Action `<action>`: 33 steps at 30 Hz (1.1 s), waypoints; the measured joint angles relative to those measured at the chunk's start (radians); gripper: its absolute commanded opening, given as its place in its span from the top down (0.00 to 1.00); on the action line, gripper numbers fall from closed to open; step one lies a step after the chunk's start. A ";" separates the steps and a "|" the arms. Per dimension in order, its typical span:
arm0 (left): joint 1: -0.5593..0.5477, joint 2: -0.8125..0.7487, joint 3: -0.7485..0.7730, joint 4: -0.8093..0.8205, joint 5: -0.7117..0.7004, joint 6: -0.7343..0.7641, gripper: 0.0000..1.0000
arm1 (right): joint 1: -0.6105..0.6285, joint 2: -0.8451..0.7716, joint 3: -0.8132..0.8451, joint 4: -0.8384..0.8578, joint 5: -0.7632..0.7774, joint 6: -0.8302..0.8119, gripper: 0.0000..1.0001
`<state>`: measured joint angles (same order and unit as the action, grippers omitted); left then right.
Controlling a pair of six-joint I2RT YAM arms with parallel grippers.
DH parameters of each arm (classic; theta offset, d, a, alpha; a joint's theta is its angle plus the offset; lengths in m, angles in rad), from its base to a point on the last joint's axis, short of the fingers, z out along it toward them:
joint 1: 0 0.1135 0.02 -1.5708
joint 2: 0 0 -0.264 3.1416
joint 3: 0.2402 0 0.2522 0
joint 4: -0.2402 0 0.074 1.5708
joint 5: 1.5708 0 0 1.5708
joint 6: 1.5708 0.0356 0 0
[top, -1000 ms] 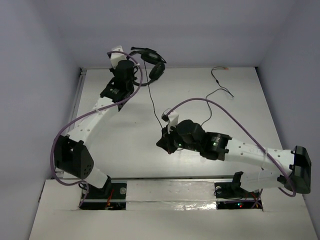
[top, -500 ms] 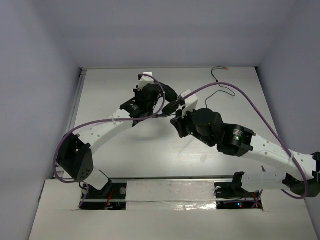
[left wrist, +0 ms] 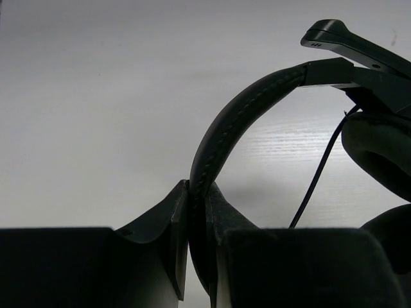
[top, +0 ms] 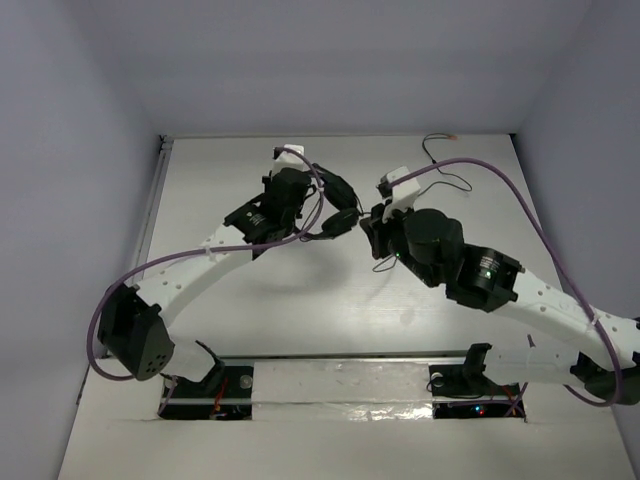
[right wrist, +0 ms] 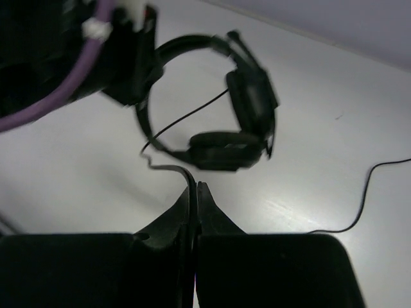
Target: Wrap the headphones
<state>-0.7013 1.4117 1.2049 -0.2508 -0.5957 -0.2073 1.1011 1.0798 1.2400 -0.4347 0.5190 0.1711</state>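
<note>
The black headphones [top: 338, 205] hang in my left gripper [top: 318, 204] above the middle of the table. In the left wrist view my left gripper [left wrist: 198, 212] is shut on the arched headband [left wrist: 237, 115], with the ear cups [left wrist: 379, 154] at the right. My right gripper [top: 368, 226] sits just right of the ear cups. In the right wrist view it [right wrist: 194, 189] is shut on the thin black cable [right wrist: 168, 168], with the headphones [right wrist: 239, 122] just beyond it. The rest of the cable [top: 440, 185] trails to the far right, ending at the plug [top: 449, 138].
Purple robot cables [top: 470, 165] arch over both arms. The left arm's wrist [right wrist: 122, 58] fills the top left of the right wrist view. A metal rail [top: 152, 205] runs along the table's left edge. Grey walls close in the table.
My left gripper has carried the headphones from the far edge toward the table's middle. My right gripper has moved away from the bases and rightward with the cable, ending beside the ear cups.
</note>
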 measured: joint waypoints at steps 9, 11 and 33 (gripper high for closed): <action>-0.031 -0.151 -0.053 -0.058 0.132 0.079 1.00 | -0.193 0.103 -0.014 0.208 0.048 -0.106 1.00; -0.040 -0.172 -0.053 -0.071 0.158 0.085 1.00 | -0.206 0.150 -0.005 0.240 0.056 -0.136 1.00; -0.045 -0.312 -0.026 -0.108 0.372 0.072 1.00 | -0.465 0.321 -0.031 0.433 -0.199 -0.115 0.93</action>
<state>-0.7464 1.1000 1.1790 -0.3588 -0.2241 -0.1356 0.6361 1.4006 1.2087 -0.0017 0.3199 0.0559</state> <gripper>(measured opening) 0.090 0.054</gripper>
